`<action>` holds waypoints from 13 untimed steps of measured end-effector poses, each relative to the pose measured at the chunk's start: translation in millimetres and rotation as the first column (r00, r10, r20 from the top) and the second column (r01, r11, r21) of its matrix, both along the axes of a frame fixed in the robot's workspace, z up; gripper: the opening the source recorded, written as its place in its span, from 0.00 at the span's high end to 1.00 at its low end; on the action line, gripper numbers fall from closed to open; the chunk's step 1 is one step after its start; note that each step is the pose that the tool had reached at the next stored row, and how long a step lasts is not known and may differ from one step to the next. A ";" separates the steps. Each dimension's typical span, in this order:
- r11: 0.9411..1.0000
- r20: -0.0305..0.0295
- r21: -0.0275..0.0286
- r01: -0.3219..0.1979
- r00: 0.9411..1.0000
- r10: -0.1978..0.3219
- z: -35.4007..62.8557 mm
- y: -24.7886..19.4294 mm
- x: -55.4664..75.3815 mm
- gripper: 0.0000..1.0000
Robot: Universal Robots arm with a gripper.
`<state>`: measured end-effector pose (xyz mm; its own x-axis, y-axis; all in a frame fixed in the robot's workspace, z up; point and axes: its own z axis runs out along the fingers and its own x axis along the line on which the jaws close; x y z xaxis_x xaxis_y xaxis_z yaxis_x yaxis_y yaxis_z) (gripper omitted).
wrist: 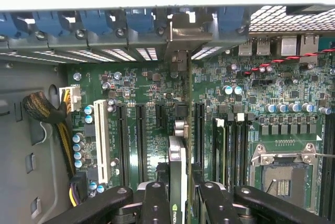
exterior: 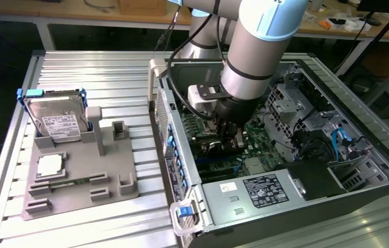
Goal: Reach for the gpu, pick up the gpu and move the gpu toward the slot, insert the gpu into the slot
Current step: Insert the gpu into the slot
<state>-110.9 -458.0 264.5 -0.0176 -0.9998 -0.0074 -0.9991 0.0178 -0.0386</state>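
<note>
My gripper (exterior: pixel 227 137) reaches down inside the open computer case (exterior: pixel 180 170), low over the green motherboard (exterior: pixel 250 150). In the wrist view the gripper (wrist: pixel 178 203) is shut on the gpu (wrist: pixel 177 158), a thin dark card seen edge-on between the two black fingers (wrist: pixel 156 203). The card runs toward the case's rear wall, where its silvery bracket (wrist: pixel 180 38) stands at the row of blue clips. Long black slots (wrist: pixel 140 140) lie parallel on either side of the card. The slot directly beneath it is hidden, so I cannot tell whether the card is seated.
The aluminium table (exterior: pixel 91 67) carries a grey fixture (exterior: pixel 77 175) holding a silver hard drive (exterior: pixel 56 121) and a square processor chip (exterior: pixel 49 164). Inside the case are a power supply (exterior: pixel 264 188), the processor socket (wrist: pixel 285 174), a white slot (wrist: pixel 102 140) and a cable bundle (wrist: pixel 44 109).
</note>
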 end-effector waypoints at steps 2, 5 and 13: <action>1.000 0.000 0.000 0.000 1.000 0.000 0.0 0.0 0.0 0.73; 1.000 0.000 0.000 -0.002 1.000 0.002 0.0 0.0 0.0 0.73; 1.000 0.000 0.000 -0.008 1.000 0.008 0.0 0.0 0.0 0.73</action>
<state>-110.9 -458.0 264.5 -0.0096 -0.9999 -0.0073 -0.9992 0.0098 -0.0386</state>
